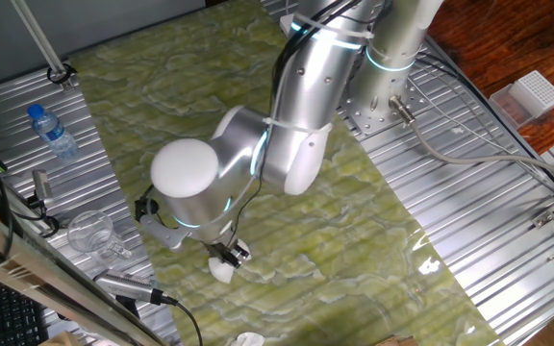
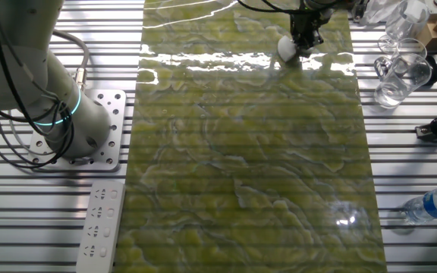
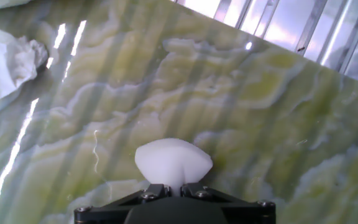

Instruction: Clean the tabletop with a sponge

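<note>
Ribbed grey metal panels (image 2: 21,220) flank the tabletop (image 2: 249,167), a glossy yellow-green sheet with pale wavy veins, running down the middle of the table. Other fixed view, left to right: arm base (image 2: 59,121) bolted on the left panel, white switch strip (image 2: 101,227) near it, bare tabletop in the centre, then on the right panel clear glass mugs (image 2: 400,76) at the far end and a water bottle (image 2: 435,205) standing at the near end. Gripper (image 2: 303,42) sits at the far edge of the tabletop, fingers closed on the sponge (image 2: 287,47), white block pinched so it bulges out past the tips. Hand view: sponge (image 3: 173,163) pressed onto the tabletop (image 3: 260,112), squeezed between the black fingers; white crumpled scrap (image 3: 8,62) lies at far left, well apart from the sponge. One fixed view: sponge (image 1: 223,271) touches the tabletop just under the gripper (image 1: 231,256), near the sheet's left edge; white ridged box (image 1: 534,94) far right on the wood surface
</note>
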Robot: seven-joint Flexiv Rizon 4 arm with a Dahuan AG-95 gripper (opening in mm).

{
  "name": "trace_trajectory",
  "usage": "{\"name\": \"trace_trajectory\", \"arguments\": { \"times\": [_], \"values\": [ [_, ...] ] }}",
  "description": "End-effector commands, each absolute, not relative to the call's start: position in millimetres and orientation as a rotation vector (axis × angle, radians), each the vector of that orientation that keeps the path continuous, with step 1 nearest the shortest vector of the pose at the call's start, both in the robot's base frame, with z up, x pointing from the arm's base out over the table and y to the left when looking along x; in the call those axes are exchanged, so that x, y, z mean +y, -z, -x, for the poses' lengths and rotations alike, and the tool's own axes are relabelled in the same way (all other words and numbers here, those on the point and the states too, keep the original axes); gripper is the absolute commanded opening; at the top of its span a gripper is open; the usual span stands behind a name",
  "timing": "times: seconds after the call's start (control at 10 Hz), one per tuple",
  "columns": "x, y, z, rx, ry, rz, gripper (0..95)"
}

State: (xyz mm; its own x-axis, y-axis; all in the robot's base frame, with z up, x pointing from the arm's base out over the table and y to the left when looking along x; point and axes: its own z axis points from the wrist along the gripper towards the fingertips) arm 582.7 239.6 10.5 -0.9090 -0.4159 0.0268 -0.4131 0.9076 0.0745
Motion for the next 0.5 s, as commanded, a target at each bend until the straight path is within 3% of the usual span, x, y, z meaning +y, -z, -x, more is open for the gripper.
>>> {"name": "trace_trajectory", "arguments": {
  "times": [0.1, 0.5],
  "values": [
    [233.7, -8.8, -587.1, -3.03, 0.106, -0.679, 0.0],
    [239.0, -11.3, -587.8, -3.024, 0.11, -0.663, 0.0]
  ]
}}
